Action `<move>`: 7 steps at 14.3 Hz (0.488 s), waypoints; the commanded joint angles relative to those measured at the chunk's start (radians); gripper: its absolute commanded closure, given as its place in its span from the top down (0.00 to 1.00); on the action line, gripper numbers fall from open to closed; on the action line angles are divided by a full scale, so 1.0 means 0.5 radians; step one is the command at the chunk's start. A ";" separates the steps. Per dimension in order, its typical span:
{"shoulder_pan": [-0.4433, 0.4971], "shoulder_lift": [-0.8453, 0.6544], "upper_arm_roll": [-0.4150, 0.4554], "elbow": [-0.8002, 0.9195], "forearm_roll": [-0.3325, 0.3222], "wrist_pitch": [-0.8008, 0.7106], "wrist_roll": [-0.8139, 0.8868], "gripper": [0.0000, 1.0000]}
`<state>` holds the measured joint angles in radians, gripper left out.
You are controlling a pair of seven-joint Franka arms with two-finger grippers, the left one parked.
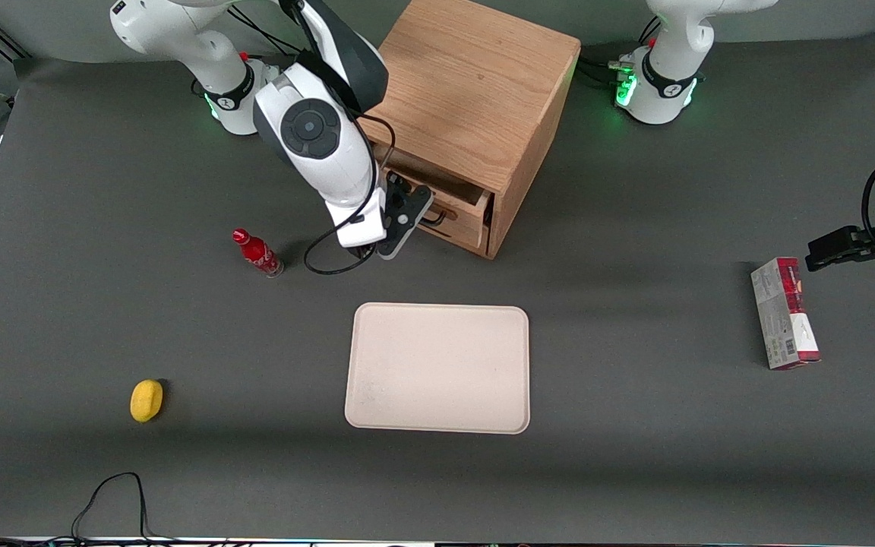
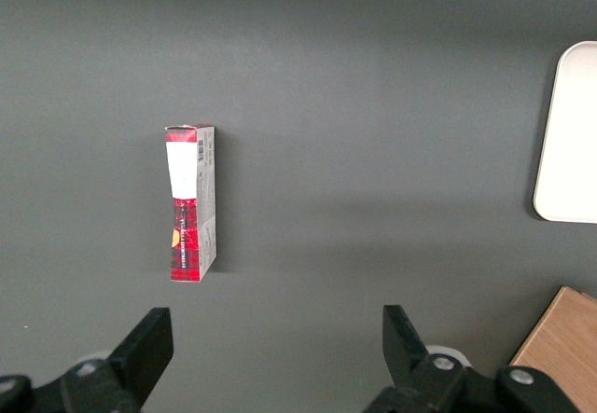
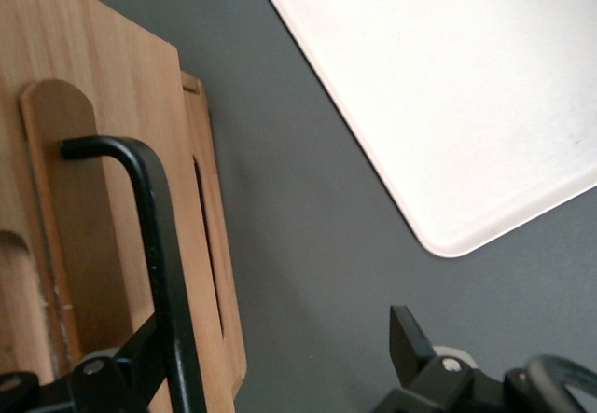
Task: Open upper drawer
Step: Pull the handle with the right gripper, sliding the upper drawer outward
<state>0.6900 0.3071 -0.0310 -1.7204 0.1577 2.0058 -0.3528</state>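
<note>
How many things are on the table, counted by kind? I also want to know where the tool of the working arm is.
Cabinets: 1, wooden cabinet
Trays: 1, beige tray
Bottles: 1, red bottle
Boxes: 1, red and white box
Yellow round objects: 1
Total: 5
The tool is at the handle of the upper drawer, which is partly pulled out.

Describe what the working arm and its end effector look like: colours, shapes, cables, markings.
The working arm has glossy white rounded shells with a black joint cover and a dark grey round cap. A black band and green light ring its base. Thin black cables loop along it. Its end effector, at the upper drawer, has matte black angular fingers on a grey-and-white body.
</note>
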 commanded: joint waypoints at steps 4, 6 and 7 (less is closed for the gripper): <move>-0.076 0.156 0.004 0.210 -0.033 -0.011 -0.061 1.00; -0.094 0.223 0.001 0.314 -0.073 -0.093 -0.061 1.00; -0.131 0.263 0.004 0.390 -0.122 -0.155 -0.061 1.00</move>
<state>0.6476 0.3800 -0.0313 -1.6268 0.1412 1.9885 -0.3670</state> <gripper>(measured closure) 0.000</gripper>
